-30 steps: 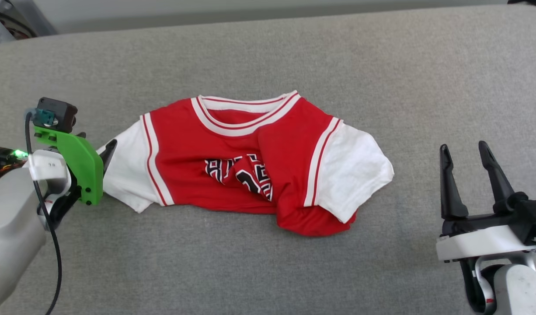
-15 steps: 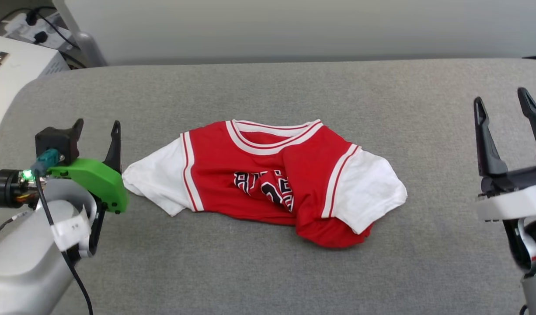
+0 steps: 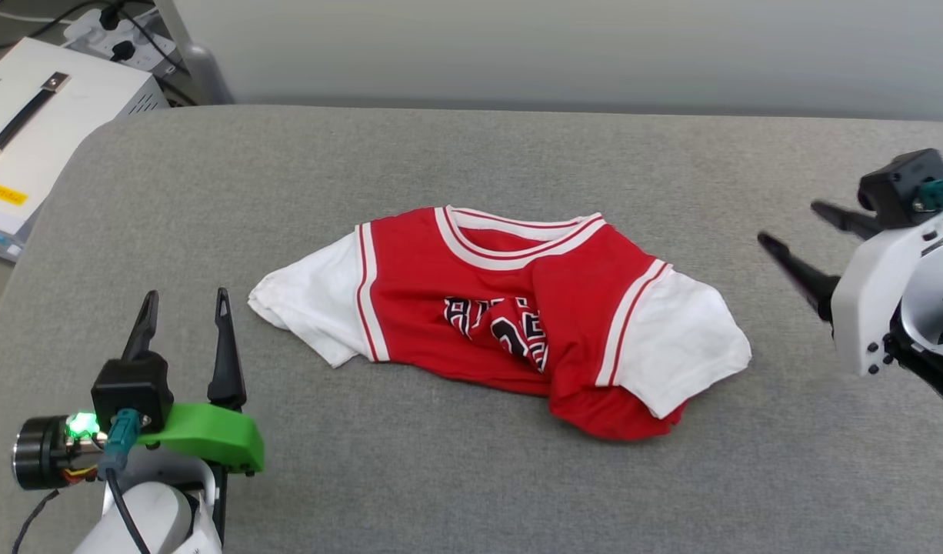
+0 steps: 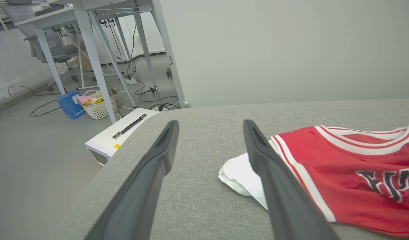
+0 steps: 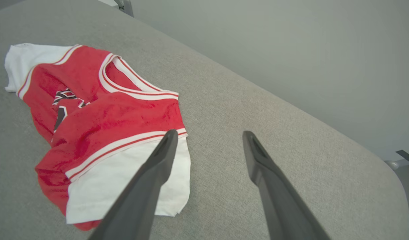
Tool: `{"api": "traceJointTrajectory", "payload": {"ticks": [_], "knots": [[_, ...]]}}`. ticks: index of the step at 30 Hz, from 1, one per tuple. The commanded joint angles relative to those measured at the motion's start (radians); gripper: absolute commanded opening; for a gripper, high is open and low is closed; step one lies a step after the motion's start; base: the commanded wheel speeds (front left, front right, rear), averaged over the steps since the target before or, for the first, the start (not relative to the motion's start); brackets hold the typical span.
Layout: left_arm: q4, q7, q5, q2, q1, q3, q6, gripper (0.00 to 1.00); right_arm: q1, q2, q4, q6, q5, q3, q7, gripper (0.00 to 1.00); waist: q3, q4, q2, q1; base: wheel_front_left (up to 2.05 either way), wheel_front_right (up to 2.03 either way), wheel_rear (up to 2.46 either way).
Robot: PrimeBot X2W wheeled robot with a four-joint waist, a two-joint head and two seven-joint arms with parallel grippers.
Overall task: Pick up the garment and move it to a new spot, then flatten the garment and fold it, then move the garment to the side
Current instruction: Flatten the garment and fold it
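Note:
The garment (image 3: pixel 510 308), a red jersey T-shirt with white sleeves, lies crumpled on the grey padded table (image 3: pixel 441 154), its lower half bunched up over the lettering. It shows too in the left wrist view (image 4: pixel 351 173) and the right wrist view (image 5: pixel 101 123). My left gripper (image 3: pixel 185 304) stands open at the lower left, fingers pointing up the view, a little short of the white left sleeve (image 3: pixel 306 300). At the far right my right gripper (image 3: pixel 791 227) is open, its fingers pointing left toward the right sleeve (image 3: pixel 687 346), apart from it. Neither holds anything.
A white case (image 3: pixel 33 146) with a handle stands off the table's left corner. Past it the left wrist view has desk legs (image 4: pixel 97 66), cables, a laundry basket (image 4: pixel 97 106) and a blue box (image 4: pixel 69 105) on the floor. A grey wall runs behind the table.
The head camera has tilted up and shifted, so the whole picture has slid. My left gripper has drawn back from the left sleeve. The right gripper has turned to point left.

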Motion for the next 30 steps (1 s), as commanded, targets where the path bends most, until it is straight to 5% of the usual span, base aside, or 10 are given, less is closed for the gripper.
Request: {"api": "traceJointTrajectory", "payload": {"ticks": [1, 5, 10, 26, 27, 28, 30], "knots": [[-0.010, -0.006, 0.025, -0.018, 0.027, 0.021, -0.009, 1.00, -0.026, -0.024, 0.001, -0.001, 0.045, 0.034, 0.081, 1.00, 0.014, 0.016, -0.0001, 0.0000, 0.00, 0.00, 0.00], [-0.013, -0.006, 0.070, -0.063, 0.052, 0.064, -0.042, 1.00, -0.054, -0.069, 0.017, -0.001, 0.155, 0.097, 0.297, 1.00, 0.041, 0.038, -0.0001, 0.0000, 0.00, 0.00, 0.00], [-0.016, -0.006, 0.129, -0.118, 0.038, 0.102, -0.082, 1.00, -0.086, -0.082, 0.066, -0.001, 0.182, 0.141, 0.422, 1.00, 0.094, 0.069, -0.0001, 0.0000, 0.00, 0.00, 0.00], [0.066, -0.006, 0.270, -0.269, -0.052, 0.232, -0.252, 1.00, -0.103, -0.006, 0.318, -0.001, 0.160, 0.336, 0.360, 1.00, 0.213, 0.111, -0.0001, 0.0000, 0.00, 0.00, 0.00], [0.069, -0.006, 0.277, -0.274, -0.050, 0.240, -0.258, 1.00, -0.104, -0.005, 0.317, -0.001, 0.165, 0.346, 0.345, 0.41, 0.211, 0.108, -0.0001, 0.0000, 0.00, 0.00, 0.00], [0.073, -0.006, 0.284, -0.279, -0.047, 0.249, -0.265, 1.00, -0.107, -0.007, 0.315, -0.001, 0.171, 0.351, 0.318, 0.00, 0.206, 0.104, -0.0001, 0.0000, 0.00, 0.00, 0.00], [0.081, -0.006, 0.295, -0.288, -0.041, 0.264, -0.278, 1.00, -0.110, -0.013, 0.309, -0.001, 0.193, 0.354, 0.281, 0.00, 0.194, 0.095, -0.0001, 0.0000, 0.00, 0.00, 0.00]]}}
